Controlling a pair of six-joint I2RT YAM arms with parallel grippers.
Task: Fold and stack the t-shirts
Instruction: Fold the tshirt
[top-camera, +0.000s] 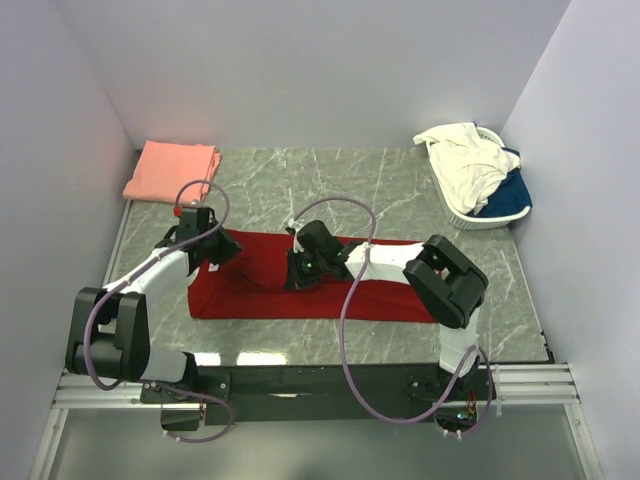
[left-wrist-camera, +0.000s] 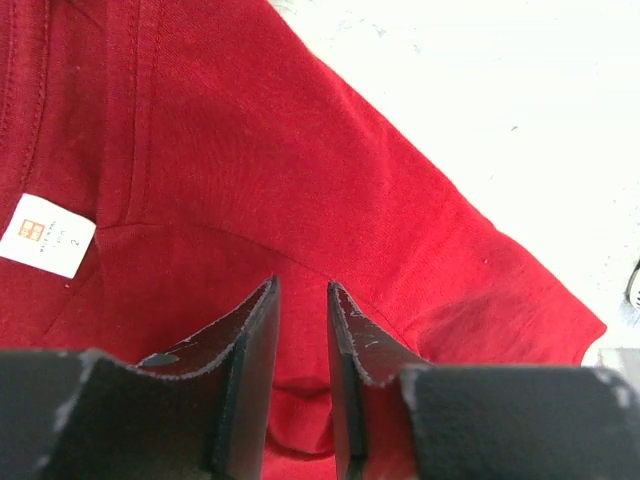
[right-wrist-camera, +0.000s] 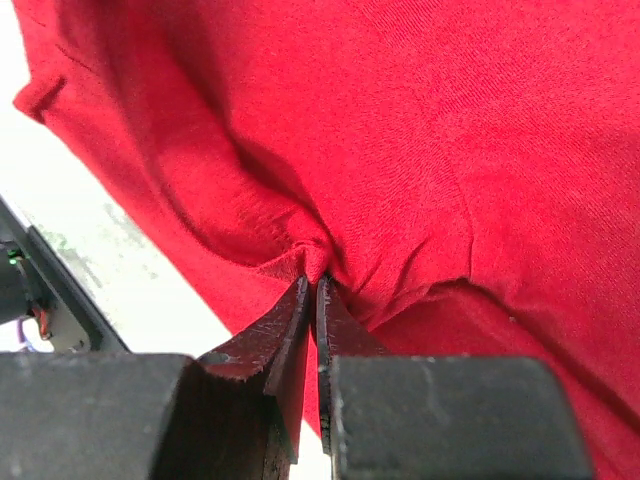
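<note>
- The marble table offers bare surface on the far side of the shirt; judging by that, any fold should land on the stone and stay flat, not bunch under the arms.
- The deep red t-shirt lies across the near middle of the table as a long strip, its left end under the left arm. The step in hand looks like a crosswise fold, so both held points should rise together and travel level.
- The white slatted basket sits at the far right corner with a cream-white tee and a blue tee heaped in it, well apart from the work.
- The folded salmon pink tee rests at the far left corner; it is the likely base of the stack.
- The right gripper has its jaws closed on a small puckered fold of red cloth near the strip's middle. The bite is shallow, so lift slowly.
- The left gripper has its jaws a little apart over the collar end; I cannot tell whether cloth sits between them. Confirm a hold before pulling.
- The white neck label lies just beside that gripper, marking the collar.
</note>
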